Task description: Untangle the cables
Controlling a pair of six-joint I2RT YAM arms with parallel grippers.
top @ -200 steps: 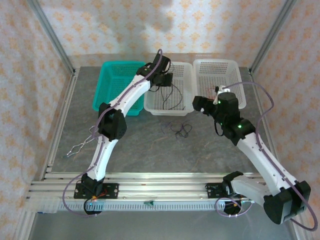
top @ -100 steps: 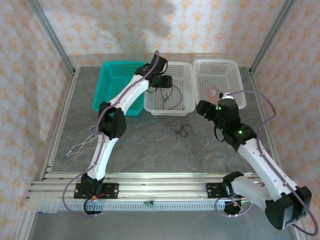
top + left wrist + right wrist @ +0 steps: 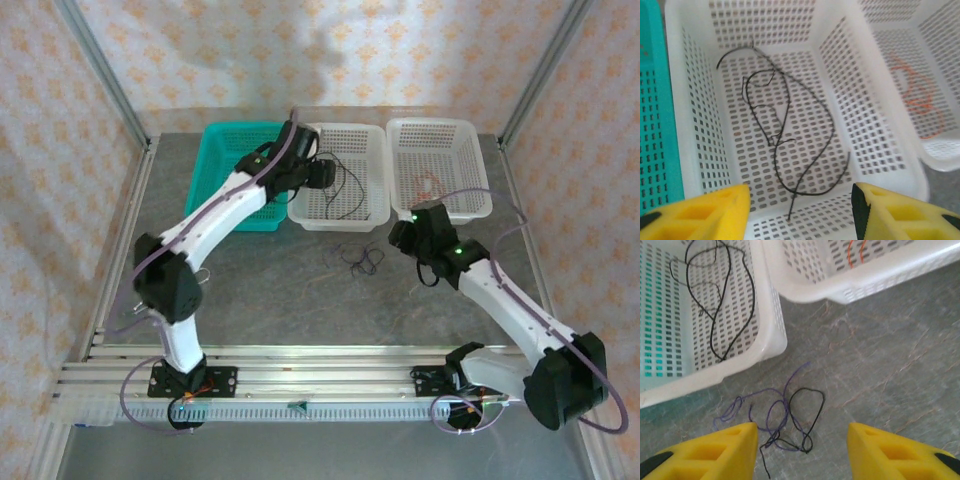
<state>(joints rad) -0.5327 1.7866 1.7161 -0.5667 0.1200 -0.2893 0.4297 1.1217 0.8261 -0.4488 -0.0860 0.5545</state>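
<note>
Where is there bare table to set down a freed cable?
Bare table lies between the tangled cables and the near rail. It's crowded just before the middle white basket, where the tangle sits by the right gripper.

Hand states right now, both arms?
Left hand: open, empty, over the black cable in the white basket.
Right hand: open, empty, above the tangled cables on the table.
</note>
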